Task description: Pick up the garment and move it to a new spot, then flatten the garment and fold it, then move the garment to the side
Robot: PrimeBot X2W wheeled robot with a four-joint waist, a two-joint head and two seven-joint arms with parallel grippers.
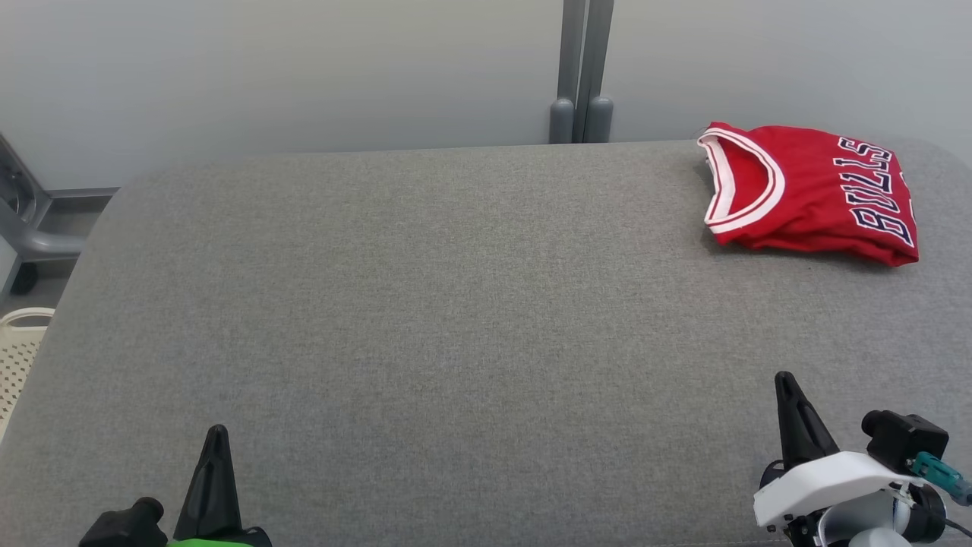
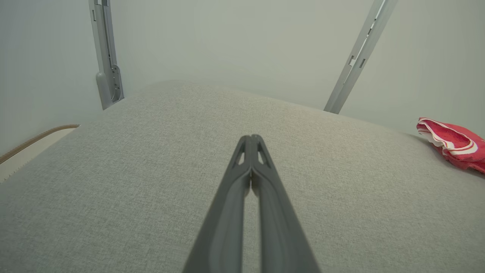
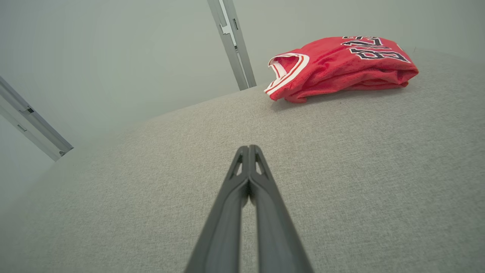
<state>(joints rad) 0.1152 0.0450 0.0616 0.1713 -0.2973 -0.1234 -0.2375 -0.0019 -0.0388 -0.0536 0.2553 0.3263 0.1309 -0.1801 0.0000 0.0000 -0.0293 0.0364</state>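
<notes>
The left end effector (image 2: 251, 138) and the right end effector (image 3: 249, 148), two in all, were each closed tight, fingers pressed together, gripping nothing, over the one grey table (image 1: 456, 304). One folded red jersey (image 1: 812, 194) lay on the table well ahead of the right end effector, far ahead and to the right of the left one. One pale basket (image 1: 19, 342) stood left of the left end effector.

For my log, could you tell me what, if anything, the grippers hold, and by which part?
Nothing is held: the left gripper and right gripper are shut empty; the red jersey lies apart.
</notes>
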